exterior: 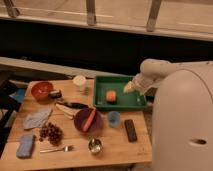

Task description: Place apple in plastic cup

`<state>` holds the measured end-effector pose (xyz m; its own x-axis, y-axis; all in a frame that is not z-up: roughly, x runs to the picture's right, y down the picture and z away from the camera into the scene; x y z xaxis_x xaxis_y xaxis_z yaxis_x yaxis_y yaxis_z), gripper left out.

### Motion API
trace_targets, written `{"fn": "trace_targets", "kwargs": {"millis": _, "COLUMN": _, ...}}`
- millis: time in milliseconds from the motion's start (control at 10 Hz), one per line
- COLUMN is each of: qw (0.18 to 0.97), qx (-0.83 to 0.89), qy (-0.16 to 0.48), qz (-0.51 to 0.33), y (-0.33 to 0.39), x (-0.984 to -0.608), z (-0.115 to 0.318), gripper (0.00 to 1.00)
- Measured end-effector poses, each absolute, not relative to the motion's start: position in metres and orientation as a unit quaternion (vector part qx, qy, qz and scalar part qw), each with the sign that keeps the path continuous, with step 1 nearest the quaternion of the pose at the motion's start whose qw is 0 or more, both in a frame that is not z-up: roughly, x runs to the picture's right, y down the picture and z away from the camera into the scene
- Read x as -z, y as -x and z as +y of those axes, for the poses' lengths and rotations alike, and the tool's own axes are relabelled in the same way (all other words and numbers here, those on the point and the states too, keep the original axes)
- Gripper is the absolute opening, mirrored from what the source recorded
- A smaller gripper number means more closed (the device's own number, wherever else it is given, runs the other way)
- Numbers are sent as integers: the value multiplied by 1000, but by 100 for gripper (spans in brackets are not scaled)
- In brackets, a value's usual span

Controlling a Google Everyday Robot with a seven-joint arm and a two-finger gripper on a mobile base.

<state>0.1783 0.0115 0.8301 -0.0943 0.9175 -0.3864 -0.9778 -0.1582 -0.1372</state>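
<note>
The apple [111, 96], small and orange-red, lies in the green tray [102, 102] at the back right of the wooden table. The light-blue plastic cup [114, 118] stands upright on the table just in front of the tray, to the right of the purple bowl. My gripper [129, 88] hangs over the tray's right part, to the right of the apple and apart from it. It holds nothing that I can see.
A purple bowl [87, 120] holds a carrot [90, 119]. A white paper cup [79, 82], an orange bowl [42, 90], grapes [51, 132], a steel cup [95, 145], a fork [56, 149], cloths [36, 119], a blue sponge [25, 146] and a black remote [130, 130] lie around.
</note>
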Motion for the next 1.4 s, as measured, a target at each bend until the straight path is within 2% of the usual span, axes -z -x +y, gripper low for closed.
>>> {"fn": "trace_targets", "kwargs": {"millis": 500, "qw": 698, "qx": -680, "qy": 217, "qz": 57, "y": -87, "x": -846, "z": -2, "gripper": 65}}
{"fn": "trace_targets", "kwargs": {"millis": 1000, "qw": 697, "qx": -681, "qy": 218, "qz": 60, "y": -89, "x": -848, "z": -2, "gripper": 65}}
{"fn": "trace_targets", "kwargs": {"millis": 1400, "qw": 669, "qx": -694, "qy": 255, "qz": 75, "y": -86, "x": -889, "z": 25, "gripper": 65}}
